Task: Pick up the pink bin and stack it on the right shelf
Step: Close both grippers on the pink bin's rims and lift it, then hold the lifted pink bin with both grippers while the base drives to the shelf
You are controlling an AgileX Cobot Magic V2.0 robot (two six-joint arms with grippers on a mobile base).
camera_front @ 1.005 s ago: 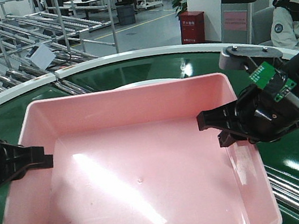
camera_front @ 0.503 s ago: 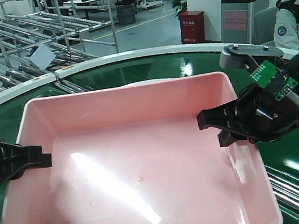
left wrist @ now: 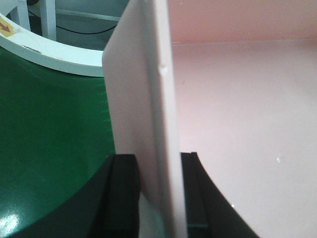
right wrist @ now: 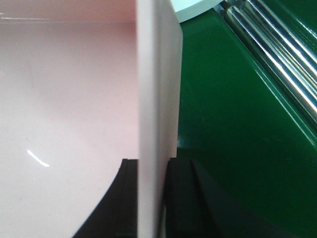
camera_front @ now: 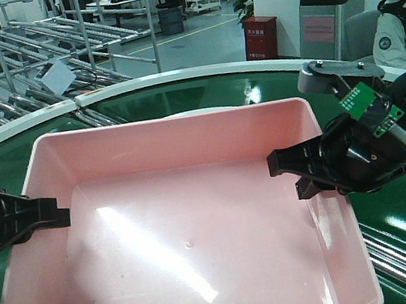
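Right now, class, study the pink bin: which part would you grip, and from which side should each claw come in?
Grip the pink bin by its two opposite side walls, mid-length. They are thin and stand near upright, so a claw can straddle one from outside: one finger in, one out. The left claw and right claw sit so, which should balance the wide tub.

The front-facing view sits high between the arms, probably on the robot's body, looking forward and down over the pink bin (camera_front: 185, 233) to the green belt (camera_front: 178, 97). The left wrist view peers from just behind the left pincer (left wrist: 156, 193) along the bin's left wall. The right wrist view does so behind the right pincer (right wrist: 151, 198). All three share the bin's inside.
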